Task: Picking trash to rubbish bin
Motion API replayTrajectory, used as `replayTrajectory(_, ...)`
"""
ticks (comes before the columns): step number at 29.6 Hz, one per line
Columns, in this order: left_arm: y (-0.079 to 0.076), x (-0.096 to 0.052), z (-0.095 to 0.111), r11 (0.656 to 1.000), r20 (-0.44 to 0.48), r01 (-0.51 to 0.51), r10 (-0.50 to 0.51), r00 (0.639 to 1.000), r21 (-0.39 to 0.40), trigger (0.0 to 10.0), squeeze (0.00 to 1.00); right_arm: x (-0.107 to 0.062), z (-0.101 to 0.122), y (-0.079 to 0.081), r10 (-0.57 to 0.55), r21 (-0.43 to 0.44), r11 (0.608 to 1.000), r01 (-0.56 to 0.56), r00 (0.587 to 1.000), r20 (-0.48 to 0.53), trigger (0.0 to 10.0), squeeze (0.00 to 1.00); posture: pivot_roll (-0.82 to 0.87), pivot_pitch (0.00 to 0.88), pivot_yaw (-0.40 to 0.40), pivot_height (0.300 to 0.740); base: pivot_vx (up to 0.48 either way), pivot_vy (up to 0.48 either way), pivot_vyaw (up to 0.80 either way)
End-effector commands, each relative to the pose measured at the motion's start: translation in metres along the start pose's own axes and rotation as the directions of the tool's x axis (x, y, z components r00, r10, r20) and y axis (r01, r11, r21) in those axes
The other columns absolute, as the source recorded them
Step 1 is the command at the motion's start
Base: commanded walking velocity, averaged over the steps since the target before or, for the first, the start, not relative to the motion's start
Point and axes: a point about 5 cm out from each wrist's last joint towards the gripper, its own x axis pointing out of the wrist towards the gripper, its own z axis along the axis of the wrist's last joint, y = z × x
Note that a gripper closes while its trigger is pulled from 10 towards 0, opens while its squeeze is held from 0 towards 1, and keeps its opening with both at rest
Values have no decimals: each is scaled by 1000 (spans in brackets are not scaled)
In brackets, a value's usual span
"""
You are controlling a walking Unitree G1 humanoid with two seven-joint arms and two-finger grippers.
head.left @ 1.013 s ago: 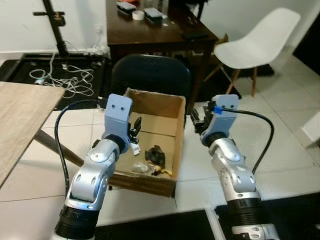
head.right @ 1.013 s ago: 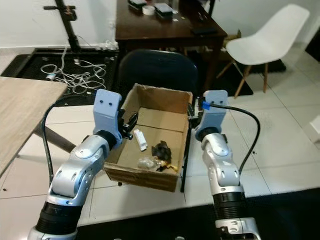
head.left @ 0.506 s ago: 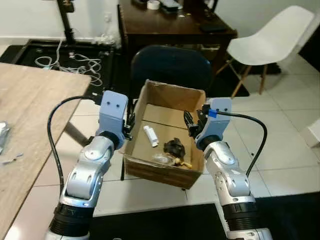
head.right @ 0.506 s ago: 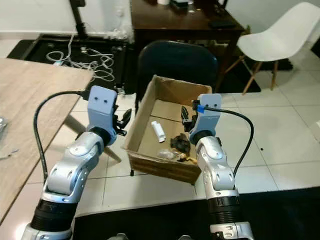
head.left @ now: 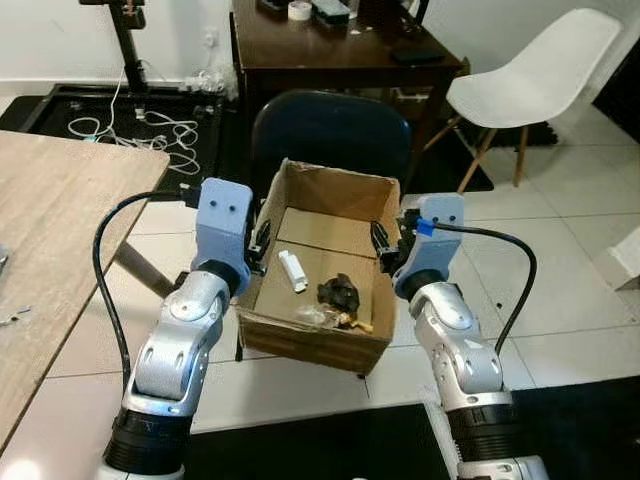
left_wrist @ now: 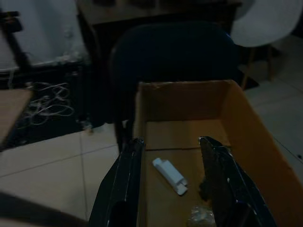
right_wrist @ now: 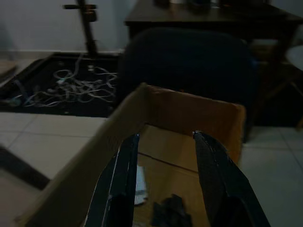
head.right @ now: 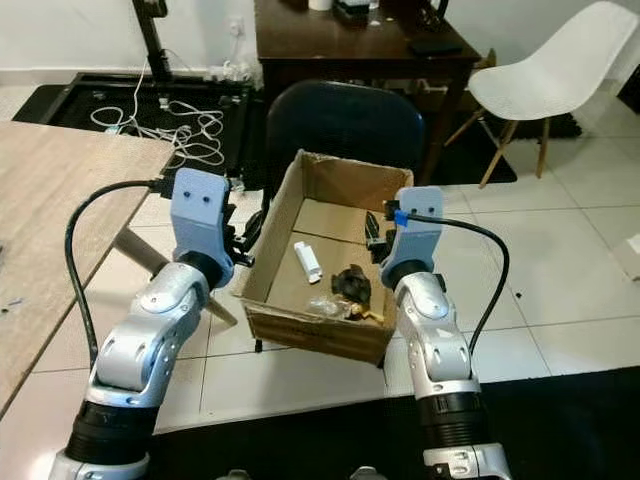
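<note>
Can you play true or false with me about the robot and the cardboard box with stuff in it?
1. The cardboard box has a small white object inside it. True.
2. The box is empty. False: besides the white object, it holds a black piece of trash and a clear crumpled wrapper.
3. The left gripper and right gripper are at opposite sides of the box. True.
4. The white chair stands right behind the box. False: a dark chair is behind it; the white one is off to the robot's right.
5. Both grippers' fingers are spread apart. True.
</note>
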Motion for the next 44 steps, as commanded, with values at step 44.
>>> replayTrajectory(44, -5, -7, -4, 999, -139, 44, -39, 990, 33, 10000, 0, -2, 0, 9, 48, -53, 997, -47, 999, 17, 10000, 0, 131, 91, -33, 740, 0, 0, 800)
